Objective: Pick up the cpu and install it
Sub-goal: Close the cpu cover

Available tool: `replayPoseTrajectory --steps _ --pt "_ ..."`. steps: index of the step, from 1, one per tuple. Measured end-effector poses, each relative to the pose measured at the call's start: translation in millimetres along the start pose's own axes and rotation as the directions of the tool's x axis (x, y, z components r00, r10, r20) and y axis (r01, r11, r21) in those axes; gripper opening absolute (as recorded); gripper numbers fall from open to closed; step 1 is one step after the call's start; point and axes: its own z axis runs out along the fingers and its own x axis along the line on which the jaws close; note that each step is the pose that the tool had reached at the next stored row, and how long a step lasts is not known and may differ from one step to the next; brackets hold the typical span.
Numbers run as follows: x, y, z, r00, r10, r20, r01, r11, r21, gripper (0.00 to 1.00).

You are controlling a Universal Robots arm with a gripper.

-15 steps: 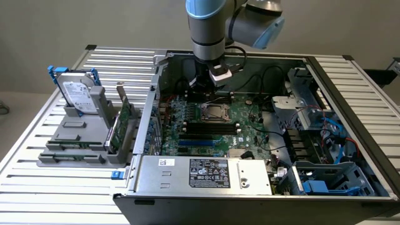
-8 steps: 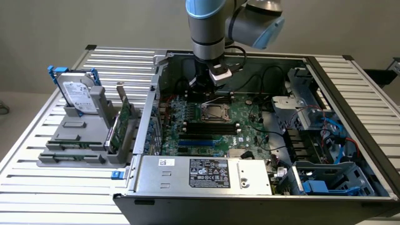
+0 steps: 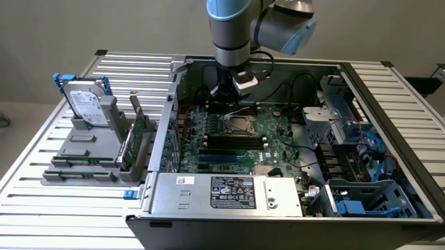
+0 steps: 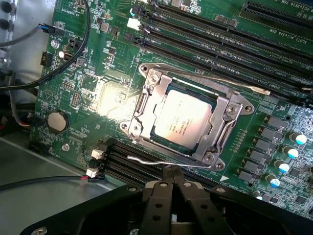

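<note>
The cpu (image 4: pixel 183 119) is sitting in the motherboard socket (image 4: pixel 226 110) inside the open case (image 3: pixel 278 232), the empty gripper (image 4: pixel 171 171) hovering pinched together at the socket's edge; outside, a hard drive (image 3: pixel 87 107) is standing racked

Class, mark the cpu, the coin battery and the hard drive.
square silver-grey cpu (image 4: pixel 183 119), wrist view, metal top
round silver coin battery (image 4: pixel 57 121), wrist view, face
rectangular silver hard drive (image 3: pixel 85 105), exterior view, white label

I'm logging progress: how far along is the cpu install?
Done: the cpu lies seated within the socket's metal frame. In hand: nothing; the claw is shut and empty, its tip by the wire lever beside that frame. Left: whether the levers are latched I cannot tell.
</note>
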Motion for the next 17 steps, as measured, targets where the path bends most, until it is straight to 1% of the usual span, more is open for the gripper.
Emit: replayPoseTrajectory --steps 6,10,17 --pt "0.3 -1.2 -8.5 1.0000 0.000 0.0000 0.000 1.0000 0.0001 0.11" --pt "-2.5 -2.4 -9.8 1.0000 0.000 0.0003 0.000 1.0000 0.0003 0.11" --pt "-2.6 -2.4 -9.8 1.0000 -0.001 0.0005 0.001 1.0000 0.0005 0.11"
